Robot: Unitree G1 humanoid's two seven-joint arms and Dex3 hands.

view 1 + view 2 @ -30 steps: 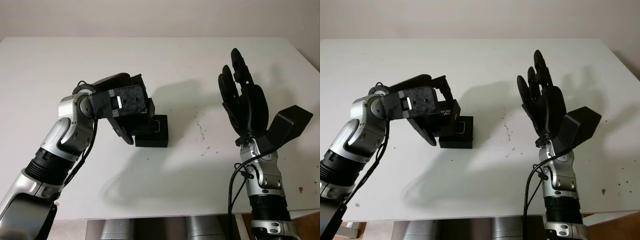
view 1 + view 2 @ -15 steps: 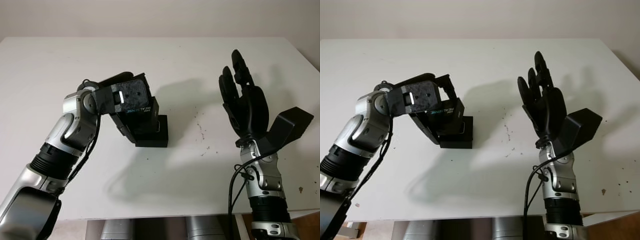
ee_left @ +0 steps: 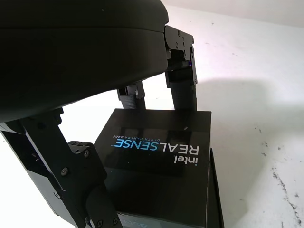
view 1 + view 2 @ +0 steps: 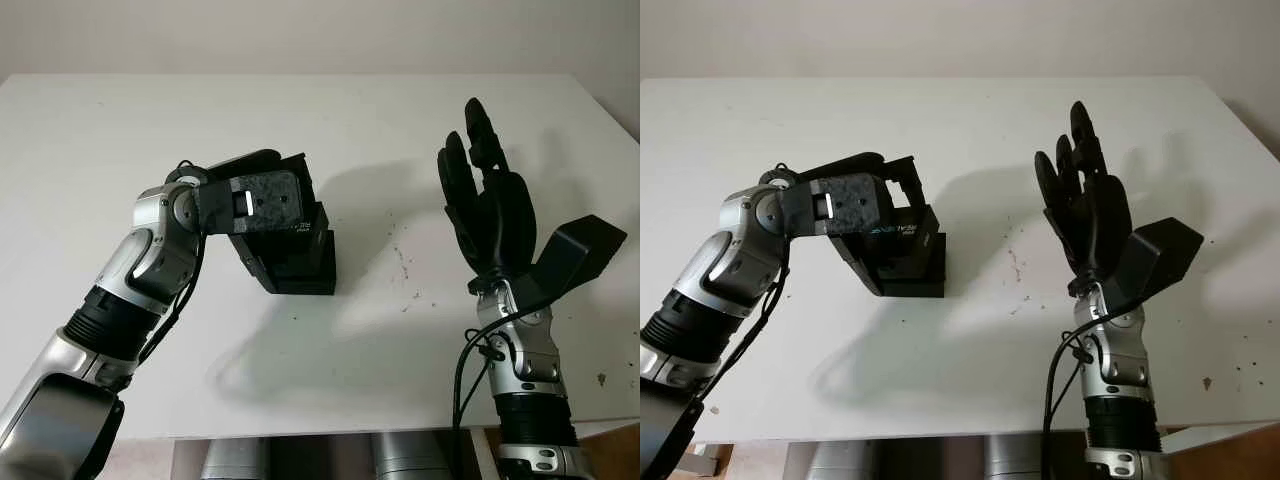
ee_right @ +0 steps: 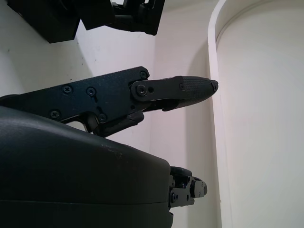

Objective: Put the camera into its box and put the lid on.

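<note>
A black lid (image 3: 156, 147), printed with a depth-camera brand name, is held in the fingers (image 3: 183, 83) of the left hand (image 4: 262, 200) directly over the black box (image 4: 305, 272), which sits near the middle of the white table (image 4: 330, 130). The lid is clamped from opposite sides and appears to be partly seated on the box, though whether it is fully down cannot be told; the camera itself is hidden, presumably already inside. The closing step is judged to be in hand. What is called for next is a square, even press so that the lid's edges slide over the box walls without catching at a corner, followed by a release. The right hand (image 4: 490, 205) is raised well apart at the right side of the table, open and holding nothing. Plenty of bare tabletop is left all around the box, and the table's edges are well clear of it, so room for withdrawing the left arm is not in question.
</note>
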